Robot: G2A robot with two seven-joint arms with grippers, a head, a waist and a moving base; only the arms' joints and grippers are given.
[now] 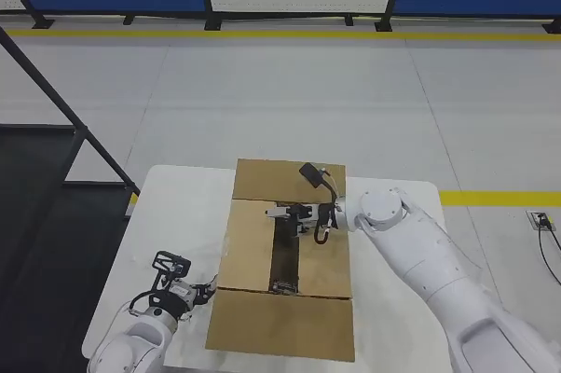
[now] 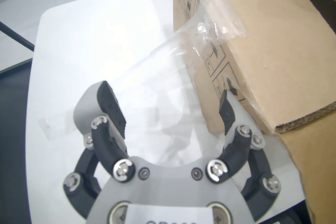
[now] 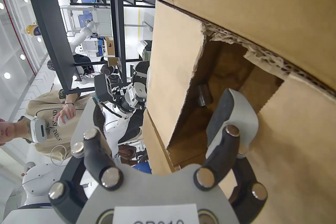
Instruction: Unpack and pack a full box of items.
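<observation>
A brown cardboard box (image 1: 253,244) stands mid-table with its top flaps spread and a dark slot (image 1: 285,254) down the middle. My right gripper (image 1: 297,215) hovers over that slot's far end, open; in the right wrist view its fingers (image 3: 231,114) straddle the edge of an inner flap (image 3: 173,64), and a small dark item (image 3: 204,95) lies deep inside. My left gripper (image 2: 169,109) is low by the box's left side (image 2: 210,62), open, with a strip of clear packing tape hanging loose from the box's edge in front of its fingers.
The white table (image 1: 178,214) has bare room left of the box. A black frame (image 1: 85,140) stands off the table's left edge. The box's near flap (image 1: 280,326) overhangs toward the front edge.
</observation>
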